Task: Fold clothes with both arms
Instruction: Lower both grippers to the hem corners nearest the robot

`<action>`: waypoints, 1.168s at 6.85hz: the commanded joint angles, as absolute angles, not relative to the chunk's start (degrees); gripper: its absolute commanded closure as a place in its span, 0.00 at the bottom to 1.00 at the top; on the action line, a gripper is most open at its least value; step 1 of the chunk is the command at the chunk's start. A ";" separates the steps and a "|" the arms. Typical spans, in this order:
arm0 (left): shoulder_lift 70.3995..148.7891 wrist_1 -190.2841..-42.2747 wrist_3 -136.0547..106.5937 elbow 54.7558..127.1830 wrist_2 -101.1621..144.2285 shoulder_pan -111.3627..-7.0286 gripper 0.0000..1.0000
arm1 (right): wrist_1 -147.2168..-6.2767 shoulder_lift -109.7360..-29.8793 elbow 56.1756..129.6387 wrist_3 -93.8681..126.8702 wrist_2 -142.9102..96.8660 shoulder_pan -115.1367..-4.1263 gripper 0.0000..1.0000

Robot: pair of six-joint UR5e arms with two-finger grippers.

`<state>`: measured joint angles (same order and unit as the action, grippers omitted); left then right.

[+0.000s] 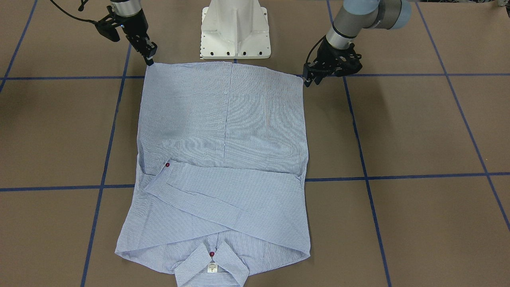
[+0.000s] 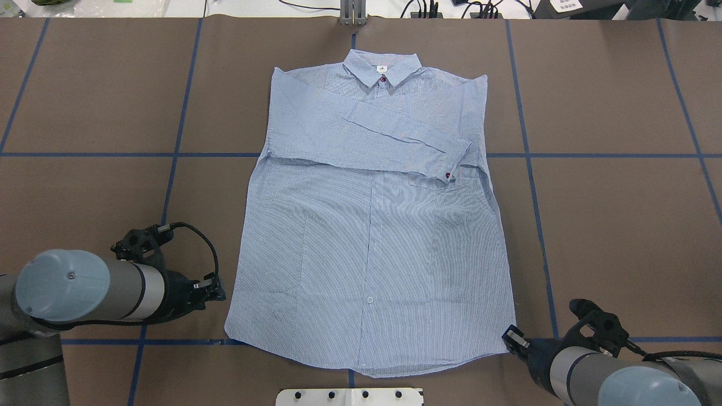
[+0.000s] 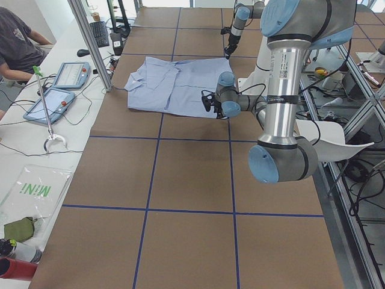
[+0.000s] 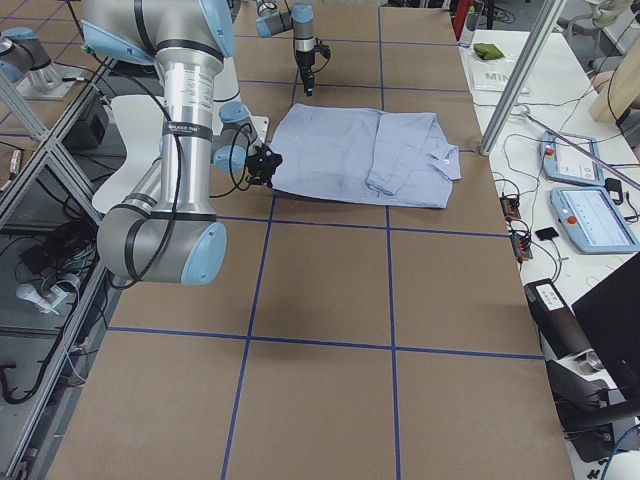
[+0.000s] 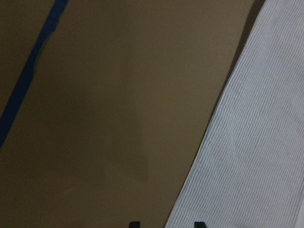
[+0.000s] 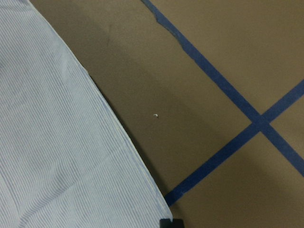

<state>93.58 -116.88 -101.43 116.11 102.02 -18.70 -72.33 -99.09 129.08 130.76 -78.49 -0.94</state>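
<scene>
Two robot arms reach over a brown bench (image 2: 620, 225) toward one light blue striped shirt (image 2: 372, 242) lying flat, front side up and buttoned.

Nearest the robot, the shirt's hem (image 2: 372, 369) runs just ahead of the white base (image 2: 350, 396). The left claw (image 2: 219, 293) hangs low just beside the hem's left corner. It is released: its wrist view shows two fingertips (image 5: 134, 223) apart, with the shirt's side edge running between them. The right claw (image 2: 512, 337) sits at the hem's right corner, touching or nearly touching the cloth. Its wrist view shows only one dark tip at the corner, and the claw is clenched.

Farther out, the shirt body lies smooth. Beyond it, both sleeves (image 2: 395, 141) are crossed over the chest, one cuff (image 2: 451, 172) with a dark red button on top. Farthest away is the collar (image 2: 383, 70), with its white label.

The step in hand looks like taking hold of the two hem corners. Next, the left claw likely needs to pinch its corner. Then both should lift evenly and carry the hem toward the collar, keeping the cloth taut so the crossed sleeves stay put.
</scene>
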 commanded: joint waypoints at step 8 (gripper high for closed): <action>95.98 -113.47 -101.95 113.91 100.46 -14.59 0.58 | -72.33 -99.32 129.02 130.69 -78.49 -0.97 1.00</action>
<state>96.05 -113.43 -101.99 114.24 100.45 -14.59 -72.33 -99.25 128.94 130.69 -78.49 -0.97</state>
